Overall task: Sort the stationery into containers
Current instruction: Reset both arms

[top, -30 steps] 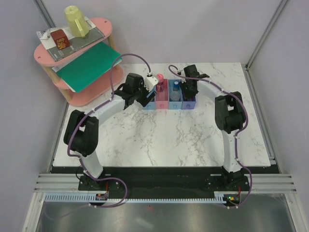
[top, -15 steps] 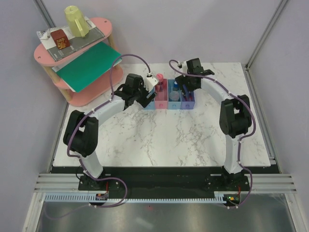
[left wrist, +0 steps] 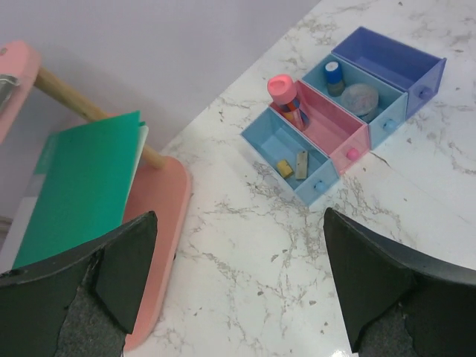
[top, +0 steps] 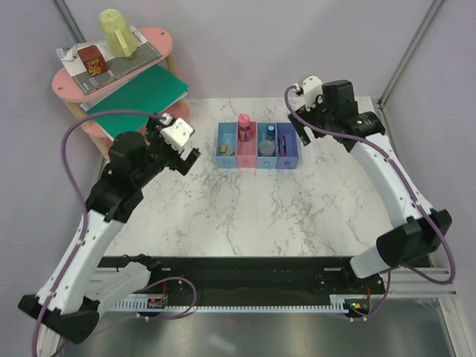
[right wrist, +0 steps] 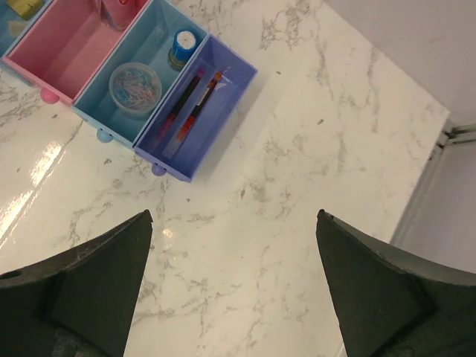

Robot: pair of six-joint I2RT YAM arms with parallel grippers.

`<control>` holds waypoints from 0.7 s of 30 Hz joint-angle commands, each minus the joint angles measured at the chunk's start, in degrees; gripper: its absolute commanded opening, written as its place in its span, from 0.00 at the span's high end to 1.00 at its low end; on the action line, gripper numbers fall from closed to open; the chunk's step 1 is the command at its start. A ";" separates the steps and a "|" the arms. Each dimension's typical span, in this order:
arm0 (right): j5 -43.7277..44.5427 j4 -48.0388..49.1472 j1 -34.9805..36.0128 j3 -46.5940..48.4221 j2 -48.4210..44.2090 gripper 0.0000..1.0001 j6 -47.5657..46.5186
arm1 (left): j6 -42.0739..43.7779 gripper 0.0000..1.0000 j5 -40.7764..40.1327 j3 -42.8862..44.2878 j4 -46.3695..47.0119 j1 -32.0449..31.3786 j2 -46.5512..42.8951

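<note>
The containers (top: 227, 158) form a row of four joined bins at the back middle of the table. In the left light blue bin (left wrist: 272, 138) lie two tan blocks (left wrist: 285, 168). A pink-capped tube (left wrist: 285, 97) stands in the pink bin (left wrist: 331, 126). The blue-capped bottle (right wrist: 183, 43) is in the second light blue bin (right wrist: 141, 46), and two red pens (right wrist: 195, 104) lie in the purple bin (right wrist: 223, 100). My left gripper (left wrist: 239, 213) hangs open and empty to the left of the row. My right gripper (right wrist: 234, 213) is open and empty to the right of it.
A clear jar of clips (right wrist: 134, 84) shares the bottle's bin. At the back left stands a pink three-tier shelf (top: 152, 39) with a yellow cup (top: 117, 31), a brown box (top: 93, 61) and a green folder (top: 137, 97). A frame post (top: 405, 63) rises at the back right corner.
Both arms have pulled away from the bins, the left one to the left and the right one to the right and back. Both grippers now stand wide open.
</note>
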 commanded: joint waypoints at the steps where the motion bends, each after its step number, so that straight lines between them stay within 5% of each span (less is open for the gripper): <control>1: 1.34 -9.51 -0.35 -0.46 -11.12 0.02 -5.62 | -0.70 0.00 0.43 0.63 -13.20 0.21 -6.31; 9: -0.86 -17.70 -0.18 -2.30 -26.50 0.02 -6.77 | -6.59 0.00 3.42 0.28 -17.87 0.29 -17.56; 21: -3.85 -20.60 -0.26 -1.78 -29.60 0.02 -4.13 | -6.77 0.00 4.04 2.13 -18.66 0.30 -18.01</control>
